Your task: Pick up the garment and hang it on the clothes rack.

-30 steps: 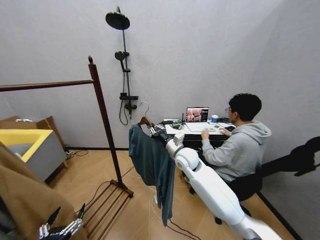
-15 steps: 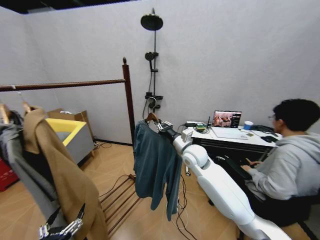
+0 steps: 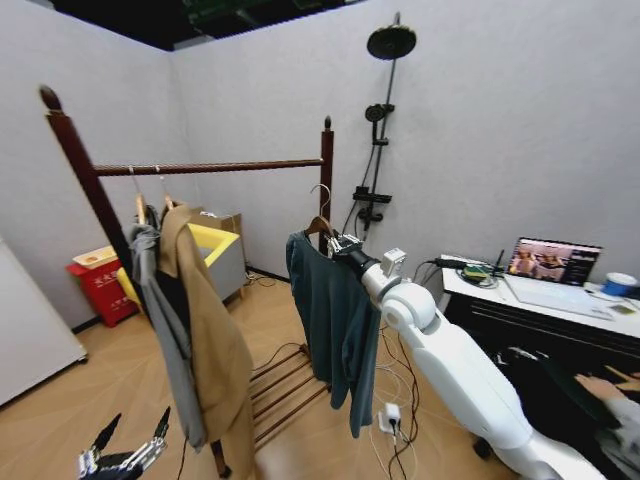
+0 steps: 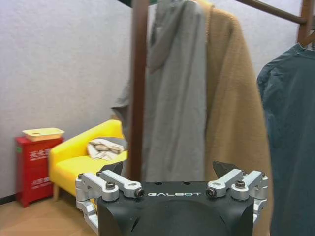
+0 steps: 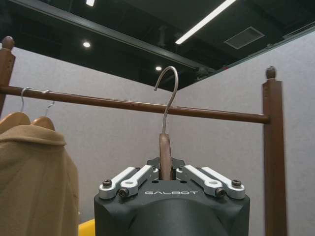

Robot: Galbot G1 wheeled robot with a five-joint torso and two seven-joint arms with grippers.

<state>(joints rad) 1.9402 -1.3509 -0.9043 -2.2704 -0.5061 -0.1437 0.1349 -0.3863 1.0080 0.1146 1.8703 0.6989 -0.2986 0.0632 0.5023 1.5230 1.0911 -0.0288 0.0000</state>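
Observation:
The garment [image 3: 330, 310], a dark teal shirt on a wooden hanger, hangs from my right gripper [image 3: 340, 243], which is shut on the hanger's neck. Its metal hook [image 5: 170, 96] rises in front of the clothes rack's bar [image 5: 138, 104], close to the knob-topped post [image 5: 273, 147]. In the head view the clothes rack [image 3: 220, 167] stands just left of the garment, and the hook [image 3: 322, 195] is a little below bar height. My left gripper [image 3: 125, 455] hangs low at the picture's lower left, open and empty. Seen from its wrist, its fingers [image 4: 106, 182] are spread before a rack post [image 4: 138, 73].
A grey jacket [image 3: 160, 300] and a long tan coat [image 3: 215, 350] hang on the bar's left half. Behind the rack stand a black shower stand [image 3: 385, 120], a yellow seat [image 3: 218, 245] and a red box [image 3: 100, 285]. A desk with a laptop [image 3: 555, 262] is at the right. Cables [image 3: 395, 415] lie on the floor.
The whole head view has swung, so the rack and its coats now sit in the left half and the desk at the right edge. My right gripper still holds the hanger.

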